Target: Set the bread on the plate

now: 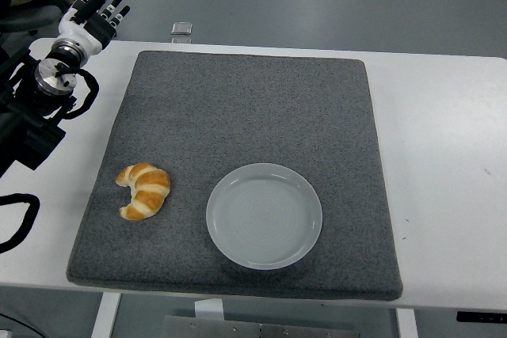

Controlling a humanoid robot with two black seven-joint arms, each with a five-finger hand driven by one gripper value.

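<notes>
bread [144, 191]: golden curved croissant on grey mat [253, 116], near-left, just left of the white plate [264, 215], not touching. left hand [97, 7] far-left, fingers extended, holding nothing.

A golden-brown croissant [144, 190] with pale stripes, a light grey plate [264, 215], a dark grey mat [245, 108].

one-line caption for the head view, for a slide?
Croissant lies on the grey mat left of the empty plate; left hand open above the table's far-left corner.
</notes>
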